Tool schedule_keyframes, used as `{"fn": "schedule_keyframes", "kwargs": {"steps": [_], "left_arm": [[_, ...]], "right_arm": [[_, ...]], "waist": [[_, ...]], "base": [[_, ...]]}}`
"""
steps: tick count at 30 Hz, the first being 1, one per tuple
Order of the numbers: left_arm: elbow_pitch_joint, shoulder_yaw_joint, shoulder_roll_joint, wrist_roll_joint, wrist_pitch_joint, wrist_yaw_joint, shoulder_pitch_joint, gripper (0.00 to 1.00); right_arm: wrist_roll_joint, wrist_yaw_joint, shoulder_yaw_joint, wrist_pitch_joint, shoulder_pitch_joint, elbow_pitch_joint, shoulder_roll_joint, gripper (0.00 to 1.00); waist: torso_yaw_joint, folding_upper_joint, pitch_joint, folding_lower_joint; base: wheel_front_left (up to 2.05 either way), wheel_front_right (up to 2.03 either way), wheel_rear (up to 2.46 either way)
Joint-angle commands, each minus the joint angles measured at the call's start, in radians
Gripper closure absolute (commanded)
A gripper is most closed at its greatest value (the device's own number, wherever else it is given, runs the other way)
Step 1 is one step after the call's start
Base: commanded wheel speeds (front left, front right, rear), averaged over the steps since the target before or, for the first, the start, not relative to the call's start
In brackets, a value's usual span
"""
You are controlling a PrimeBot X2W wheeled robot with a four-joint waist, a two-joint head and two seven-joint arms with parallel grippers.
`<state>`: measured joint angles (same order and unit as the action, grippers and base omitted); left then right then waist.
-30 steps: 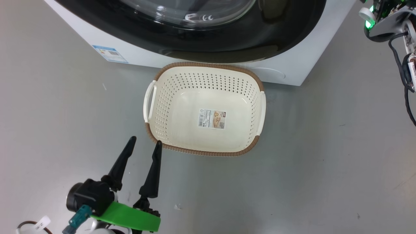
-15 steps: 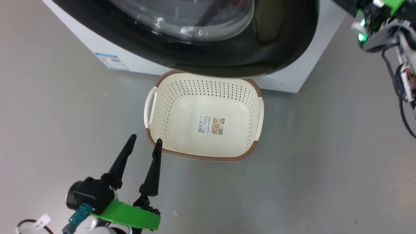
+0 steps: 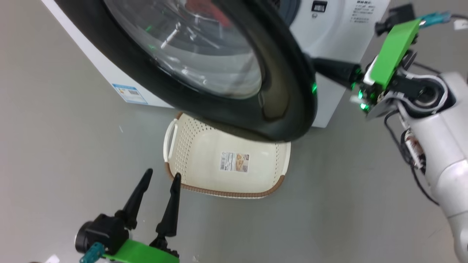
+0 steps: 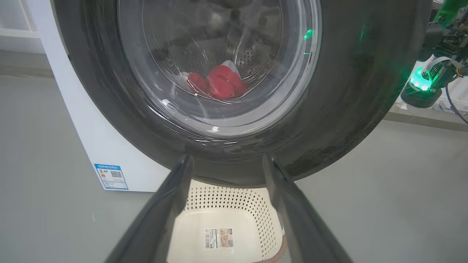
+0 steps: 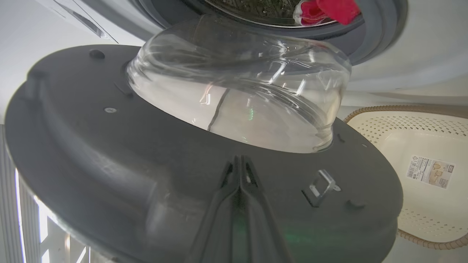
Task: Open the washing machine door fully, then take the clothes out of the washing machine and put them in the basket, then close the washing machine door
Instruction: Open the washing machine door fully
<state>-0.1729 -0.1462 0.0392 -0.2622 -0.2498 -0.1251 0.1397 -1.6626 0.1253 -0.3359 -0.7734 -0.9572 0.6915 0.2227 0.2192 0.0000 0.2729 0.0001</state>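
The washing machine door [image 3: 285, 91], a black rim around a clear glass bowl, stands partly open over the far half of the basket [image 3: 226, 191]. My right gripper [image 3: 318, 65] is shut with nothing in it. It reaches in behind the door's free edge, and its tips [image 5: 239, 160] press the door's dark inner face [image 5: 109, 153] just below the glass. My left gripper [image 3: 162, 175] hangs open and empty above the floor by the basket's near left corner. It faces the door's outer side [image 4: 347, 91]. Red clothes [image 4: 219, 82] lie in the drum, seen through the glass and past the gasket [image 5: 329, 9].
The white washing machine [image 3: 336, 25] fills the back, with a blue label [image 3: 129, 93] low on its front. My right forearm [image 3: 438, 146] and its cables cross the right side. Grey floor [image 3: 347, 204] lies open to the right of and in front of the basket [image 4: 234, 199].
The door has swung outward from the machine and now overhangs the basket. My right gripper has come in behind its edge. The head camera has shifted too. My left gripper has kept its place.
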Motion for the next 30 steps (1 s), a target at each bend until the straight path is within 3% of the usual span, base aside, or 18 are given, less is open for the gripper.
{"fn": "schedule_keyframes", "kwargs": {"steps": [1,30], "left_arm": [[0.019,0.037,0.012,0.01,-0.012,-0.006,-0.01,0.0],[0.029,0.065,0.011,0.021,-0.012,-0.006,-0.149,0.0]], "right_arm": [[0.01,0.005,-0.013,-0.013,0.024,-0.039,-0.022,1.0],[0.02,0.005,-0.043,-0.037,0.33,-0.247,-0.103,1.0]], "waist": [[0.006,0.0,-0.027,-0.0001],[0.142,0.0,-0.2,-0.0001]], "base": [[0.0,0.0,0.0],[0.0,0.0,0.0]]}}
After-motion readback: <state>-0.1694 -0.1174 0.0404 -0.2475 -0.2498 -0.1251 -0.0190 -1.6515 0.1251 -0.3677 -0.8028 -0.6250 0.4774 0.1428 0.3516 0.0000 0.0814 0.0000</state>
